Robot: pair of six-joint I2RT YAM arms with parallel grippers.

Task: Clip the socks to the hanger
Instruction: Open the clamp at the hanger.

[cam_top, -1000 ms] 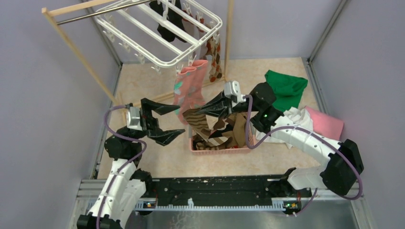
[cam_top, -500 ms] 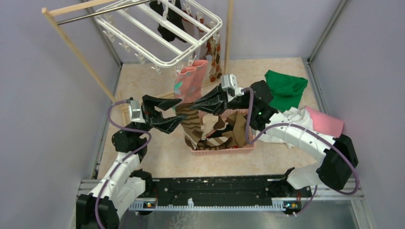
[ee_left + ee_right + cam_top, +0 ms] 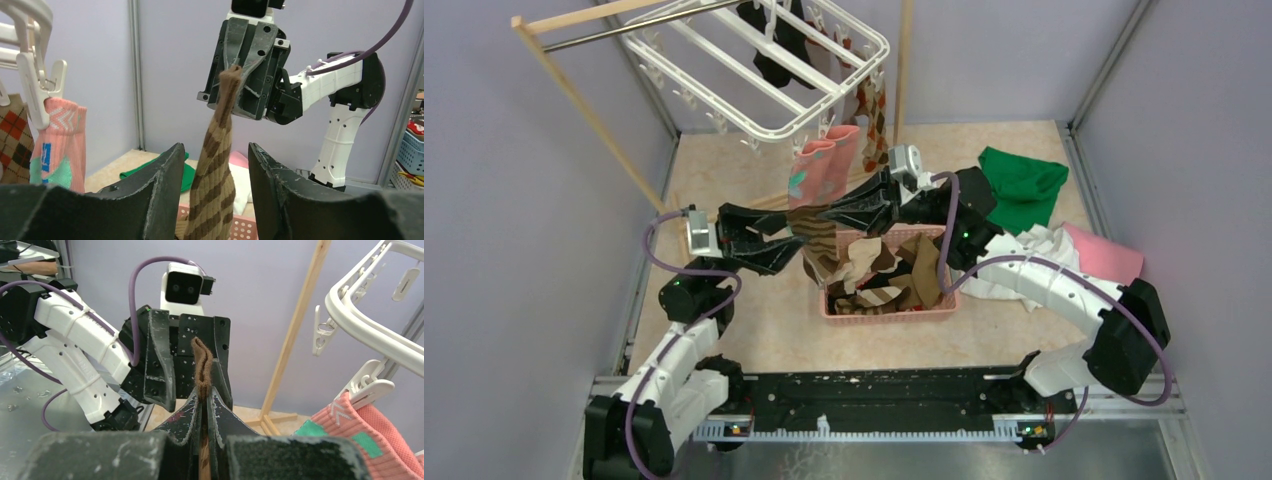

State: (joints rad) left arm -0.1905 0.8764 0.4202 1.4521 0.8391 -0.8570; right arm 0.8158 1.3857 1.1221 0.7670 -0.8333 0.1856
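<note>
The right end effector (image 3: 202,396) is clenched on the cuff of the brown-cream striped sock (image 3: 223,107), holding it in the air over the left end of the pink basket (image 3: 889,313). The left end effector (image 3: 215,150) straddles the hanging sock with its fingers (image 3: 165,190) apart and nothing gripped! This looks like a two-point hold being set up ahead of clipping. To do it well, the left end effector should pinch just below the other's grip, squarely across the stripes. That way the cuff can be drawn flat between the two and offered edge-first to a free clip; grab too low and the cuff will likely flop. The left wrist view gives the key detail: a gap on both sides of the sock, so neither finger touches it, which the top view cannot settle. That view also shows the pink-teal sock (image 3: 55,140) hanging from a white clip (image 3: 42,85), with the argyle sock (image 3: 12,135) just beside it. The right wrist view adds the folded cuff poking up above the clamped fingers, and unused clips (image 3: 322,330) dangling from the rim of the hanger (image 3: 776,132) close on the right. Only the top view shows more socks (image 3: 894,275) heaped in the basket on the surface (image 3: 754,330) and a black sock (image 3: 776,55) at the hanger's far side. It also shows the striped sock's toe reaching down toward the basket, though whether it clears the heap is hard to tell.
</note>
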